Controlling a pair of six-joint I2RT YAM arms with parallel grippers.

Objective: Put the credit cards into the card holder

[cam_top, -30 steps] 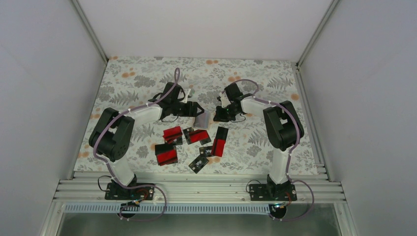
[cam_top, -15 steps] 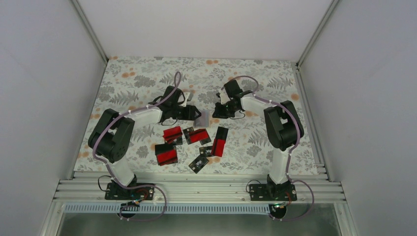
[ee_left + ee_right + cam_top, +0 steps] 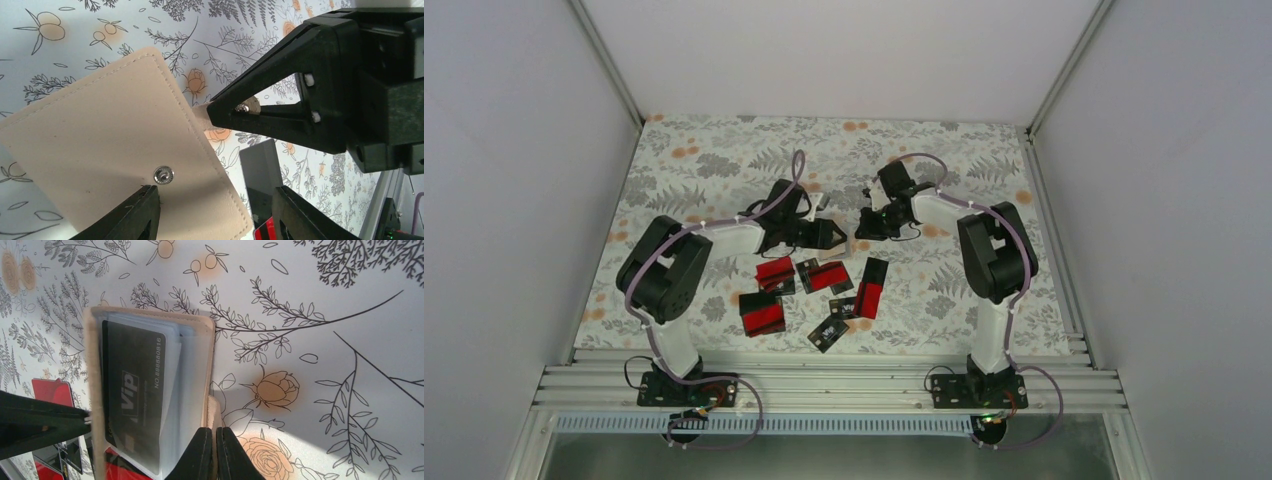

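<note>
The tan card holder (image 3: 110, 145) is resting on the cloth between my two grippers. My right gripper (image 3: 216, 452) is shut on its small snap tab and shows in the left wrist view as black fingertips (image 3: 225, 107) pinching that tab. The holder (image 3: 150, 320) is spread open, with a black VIP card (image 3: 132, 385) in a clear sleeve. My left gripper (image 3: 217, 212) is open; its jaws straddle the holder's lower corner and the far jaw stands apart from it. Several red-and-black credit cards (image 3: 824, 275) lie loose on the table nearer the arm bases.
A flowered cloth (image 3: 714, 160) covers the table, boxed in by white walls and a metal rail (image 3: 824, 385) at the near edge. One black card (image 3: 260, 170) lies just beyond the holder's edge. In the top view both grippers (image 3: 849, 232) crowd the middle.
My left gripper has slid right over the holder and narrowed its jaws somewhat, so the holder is now mostly hidden in the top view. The right gripper has shifted slightly towards the back of the table.
</note>
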